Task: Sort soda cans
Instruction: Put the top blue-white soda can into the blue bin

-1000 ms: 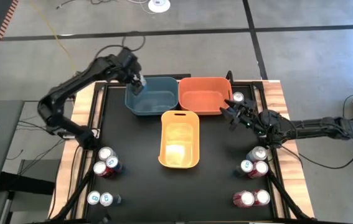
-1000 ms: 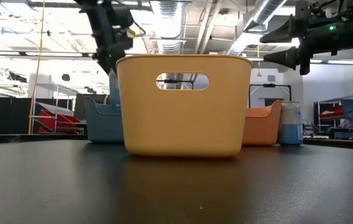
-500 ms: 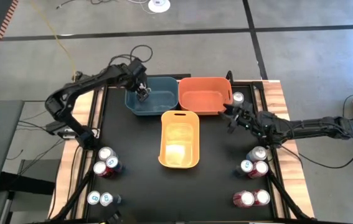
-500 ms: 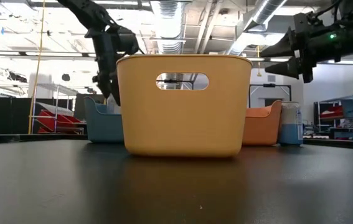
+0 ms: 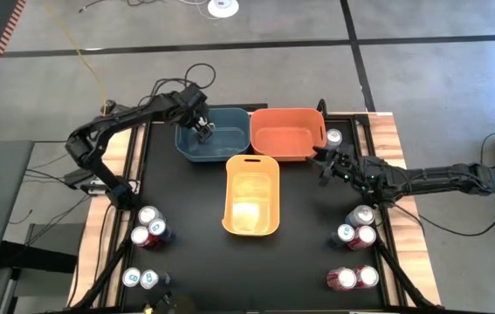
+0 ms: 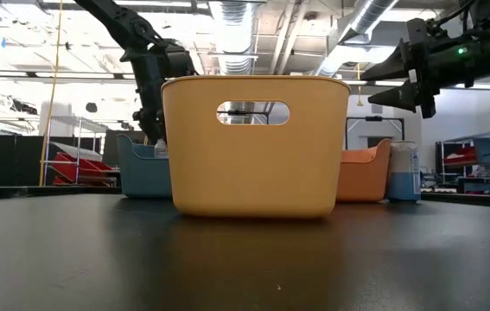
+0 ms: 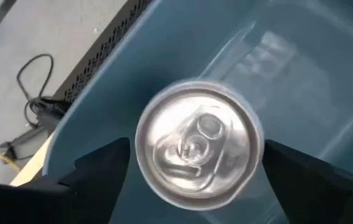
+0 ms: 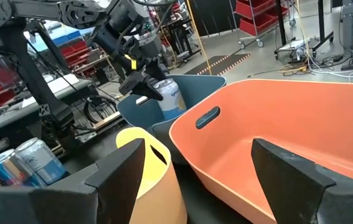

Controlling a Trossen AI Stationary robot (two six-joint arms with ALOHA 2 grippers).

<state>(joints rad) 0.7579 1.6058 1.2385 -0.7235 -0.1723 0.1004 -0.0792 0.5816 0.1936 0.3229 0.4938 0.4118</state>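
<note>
High view
Table [image 5: 186, 262]: matte black top with pale wooden edges.
Bins: three smooth plastic tubs with rounded corners; blue bin [image 5: 230, 150] at upper centre-left, orange bin [image 5: 286, 148] just to its right, yellow bin [image 5: 250, 218] below them at centre.
Left gripper [image 5: 203, 131]: over the blue bin's left part, fingers spread on either side of a can; too small here to tell whether they touch it.
Right gripper [image 5: 323, 163]: right of centre, just beside the orange bin's right wall, fingers apart, nothing between them.
Cans: shiny silver tops; one lone can [image 5: 333, 137] at the orange bin's upper right, groups at lower left [image 5: 149, 225] and lower right [image 5: 358, 225].

Low view
Yellow bin: fills the centre, slot handle near its rim, hides most of the two bins behind it.
Lone can: upright at the right, beside the orange bin.
Left gripper: reaches down behind the yellow bin's left edge.

Left wrist view
Blue can [image 7: 198, 149]: round silver lid with pull tab, centre of frame, inside the blue bin near its wall.
Fingers [image 7: 95, 168]: dark, right against both sides of the can.

Right wrist view
Orange bin: glossy curved wall filling the right half.
Blue can: upright over the blue bin at upper centre, between the left gripper's fingers.
Right fingers [image 8: 120, 174]: spread, empty.
</note>
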